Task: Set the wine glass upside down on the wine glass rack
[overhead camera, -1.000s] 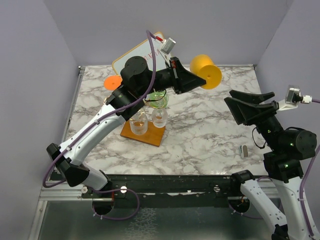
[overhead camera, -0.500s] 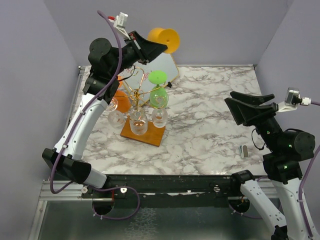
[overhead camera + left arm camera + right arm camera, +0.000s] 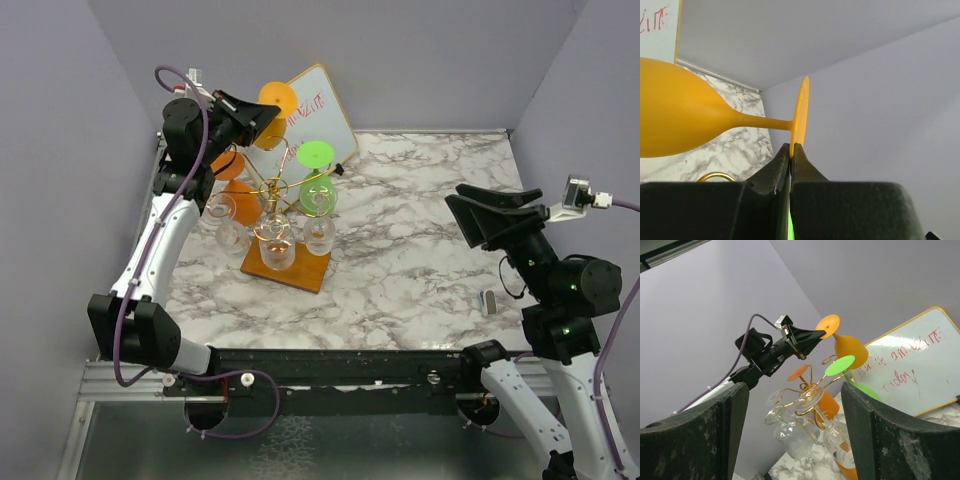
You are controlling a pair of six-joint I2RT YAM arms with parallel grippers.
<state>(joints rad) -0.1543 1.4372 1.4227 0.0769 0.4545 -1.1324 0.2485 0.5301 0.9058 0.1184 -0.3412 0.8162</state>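
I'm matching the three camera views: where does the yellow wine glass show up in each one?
Top external: yellow wine glass at upper left, at the left gripper tip.
Left wrist: the glass fills the left half, its foot at centre.
Right wrist: the glass is at upper centre.
Shared landmark: the whiteboard with red writing, right of the glass from above, top-left corner at the left wrist, right side at the right wrist.

Six wine glasses (image 3: pixel 318 192) are showing — three coloured, three clear — with one rack (image 3: pixel 300 275) and one whiteboard (image 3: pixel 322 100) at twelve o'clock.
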